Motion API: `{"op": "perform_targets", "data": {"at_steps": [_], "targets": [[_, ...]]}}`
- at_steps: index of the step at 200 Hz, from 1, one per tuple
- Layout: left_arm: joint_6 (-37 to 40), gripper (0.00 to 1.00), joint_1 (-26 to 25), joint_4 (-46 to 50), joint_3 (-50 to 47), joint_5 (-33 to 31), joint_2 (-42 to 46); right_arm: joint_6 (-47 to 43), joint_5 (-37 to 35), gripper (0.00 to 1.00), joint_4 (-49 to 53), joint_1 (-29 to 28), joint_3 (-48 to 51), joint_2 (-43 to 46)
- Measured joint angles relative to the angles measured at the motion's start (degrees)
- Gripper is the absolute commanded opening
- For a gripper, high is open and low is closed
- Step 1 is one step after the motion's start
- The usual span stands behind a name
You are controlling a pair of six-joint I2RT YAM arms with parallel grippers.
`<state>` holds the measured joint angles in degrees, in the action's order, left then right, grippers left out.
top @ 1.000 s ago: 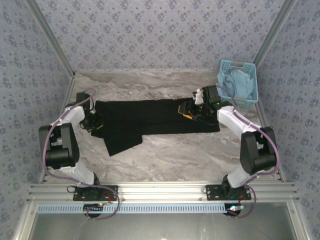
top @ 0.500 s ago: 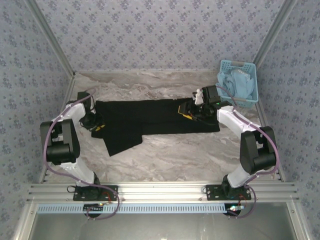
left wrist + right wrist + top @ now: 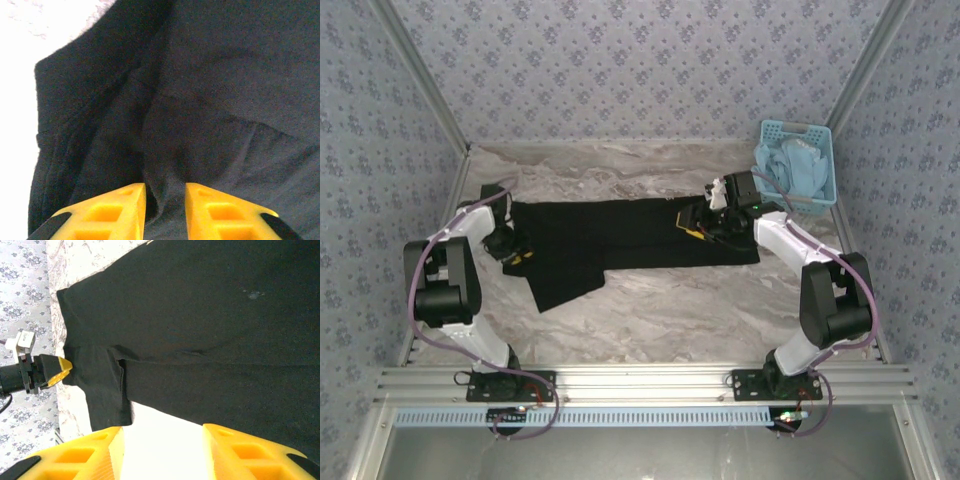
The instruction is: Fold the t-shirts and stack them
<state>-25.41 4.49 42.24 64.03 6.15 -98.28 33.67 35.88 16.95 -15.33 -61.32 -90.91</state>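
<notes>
Spanning the floor of the enclosure: one pale, grey-veined, marble-patterned table top [image 3: 670, 310], rectangular, walled on three sides by blue floral-patterned panels [image 3: 640, 70].

Item: one large black short-sleeved cloth t-shirt [image 3: 620, 235], lying flat across the middle of the table as a long band running left to right, plain side up. One sleeve flap juts toward the near edge at its left end. In the right wrist view a small pale speck shows on the cloth.

Item: one light blue perforated plastic basket [image 3: 798, 126], rectangular, at the far right corner, close to the shirt's right end. It contains a crumpled pale blue cloth [image 3: 790, 165].

Item: right gripper [image 3: 705, 222], yellow fingers [image 3: 75, 460], above the right part of the shirt. Its jaws are spread wide with nothing between them; the shirt's edge and bare table lie below.

Item: left gripper [image 3: 165, 190], yellow fingers, down on the shirt's left end. Its jaws are narrowly parted with a raised ridge of black cloth between them; whether the pads touch that ridge cannot be told.
</notes>
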Motion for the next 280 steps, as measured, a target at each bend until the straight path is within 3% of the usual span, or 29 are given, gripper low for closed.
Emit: {"op": "perform_targets", "data": {"at_steps": [37, 108, 156, 219, 280], "targets": [[0.37, 0.28, 0.0, -0.87, -0.07, 0.07, 0.26, 0.0, 0.0, 0.47, -0.02, 0.0, 0.0, 0.0], [1.46, 0.03, 0.0, -1.88, -0.07, 0.87, -1.55, 0.0, 0.0, 0.47, 0.07, 0.0, 0.0, 0.0], [0.76, 0.0, 0.0, 1.62, 1.81, 2.01, -0.92, 0.0, 0.04, 0.47, 0.15, 0.22, 0.02, 0.0], [-1.68, 0.0, 0.0, 9.44, 14.84, 3.69, -1.86, 0.0, 0.42, 0.46, 0.24, 0.55, 0.02, 0.0], [-3.63, 0.0, 0.74, 16.37, 33.86, 4.11, -13.81, 0.0, 0.63, 0.46, 0.87, 1.14, 0.02, 0.0]]}}
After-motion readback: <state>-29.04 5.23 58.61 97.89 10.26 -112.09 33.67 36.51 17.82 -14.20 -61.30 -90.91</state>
